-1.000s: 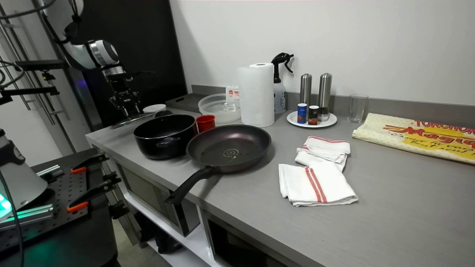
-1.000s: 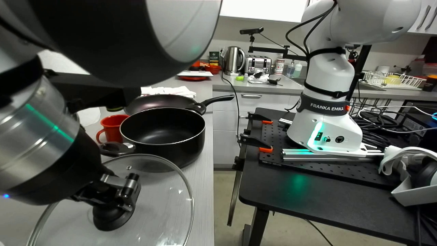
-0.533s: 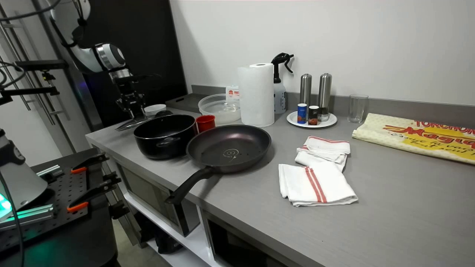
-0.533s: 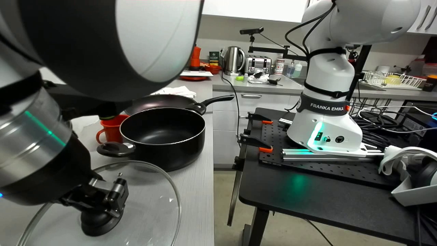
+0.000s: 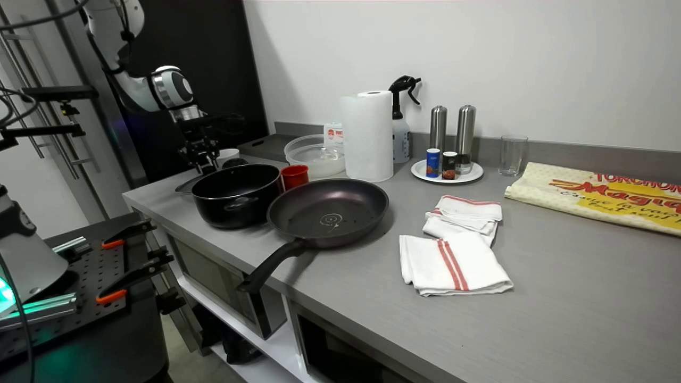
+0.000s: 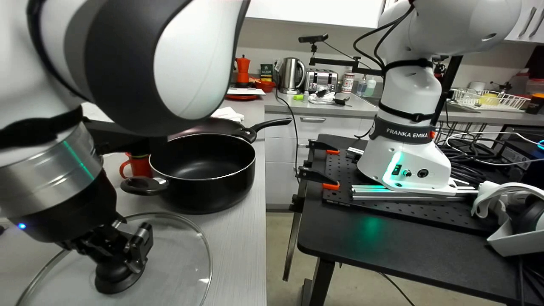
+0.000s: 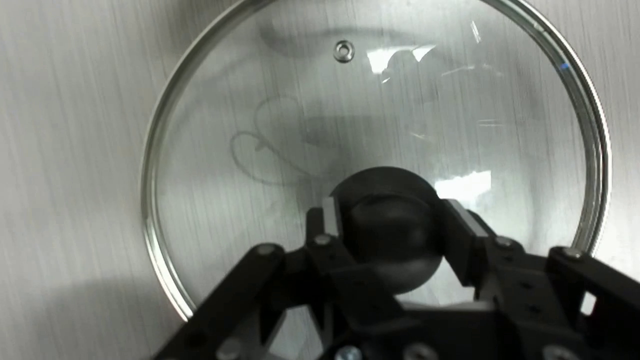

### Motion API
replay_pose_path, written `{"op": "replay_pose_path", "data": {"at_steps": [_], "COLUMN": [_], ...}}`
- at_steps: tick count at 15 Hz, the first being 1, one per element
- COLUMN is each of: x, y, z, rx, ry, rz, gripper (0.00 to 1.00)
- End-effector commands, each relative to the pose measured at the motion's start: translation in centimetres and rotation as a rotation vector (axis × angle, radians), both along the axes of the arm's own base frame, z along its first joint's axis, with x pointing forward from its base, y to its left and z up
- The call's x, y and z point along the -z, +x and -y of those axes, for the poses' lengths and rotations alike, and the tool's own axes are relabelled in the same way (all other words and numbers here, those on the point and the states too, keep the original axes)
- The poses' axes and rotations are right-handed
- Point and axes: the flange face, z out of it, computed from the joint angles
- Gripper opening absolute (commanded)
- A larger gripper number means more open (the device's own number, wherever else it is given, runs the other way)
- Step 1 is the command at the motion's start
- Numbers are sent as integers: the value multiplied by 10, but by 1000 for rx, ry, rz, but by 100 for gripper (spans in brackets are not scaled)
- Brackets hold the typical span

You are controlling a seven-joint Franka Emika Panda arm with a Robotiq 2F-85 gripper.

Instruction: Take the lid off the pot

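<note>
Your lid (image 6: 170, 259) is clear glass with a shiny metal rim (image 7: 597, 150), a chunky black knob (image 7: 392, 230) and a small metal eyelet (image 7: 344, 51). It's off the pot (image 6: 221, 191): you've got it lower left in an exterior view, over the table (image 6: 240, 246) and just beside that wide black pot, which sits uncovered a bit left of centre. Can't tell if its rim touches the table. You have the gripper (image 7: 396, 218) clamped on the knob, and only the wrist view shows you the fingers (image 7: 331, 217) on both sides of it. In an exterior view most of the lid hides behind the pot, just a sliver (image 5: 187, 185) at left, but there you get the paper towel roll (image 5: 368, 137) standing above the frying pan (image 5: 330, 210) in the frame. The kettle (image 6: 291, 76) and toaster (image 6: 321, 80) only show up in an exterior view, upper middle. Compared with half a second ago, the lid has slid lower and left there, and more of it is tucked behind the pot where you see that sliver. Pot hasn't budged.
</note>
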Motion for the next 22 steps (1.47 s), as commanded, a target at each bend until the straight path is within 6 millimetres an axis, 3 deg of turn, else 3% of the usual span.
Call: {"op": "replay_pose_path", "data": {"at_steps": [1,7,14,15,16,17,19,22], "x": [-5,2,0,0,-1,-2,-7,-14], "y": [-4,-10,-12,-12,-12,-12,-11,-10], "z": [14,34,44,45,46,46,47,48], "rx": [0,25,37,37,38,40,42,43], "ry": [26,48,59,58,58,60,64,67], "rz": [16,8,6,5,6,7,15,25], "gripper": [25,25,25,58,68,84,98,100]}}
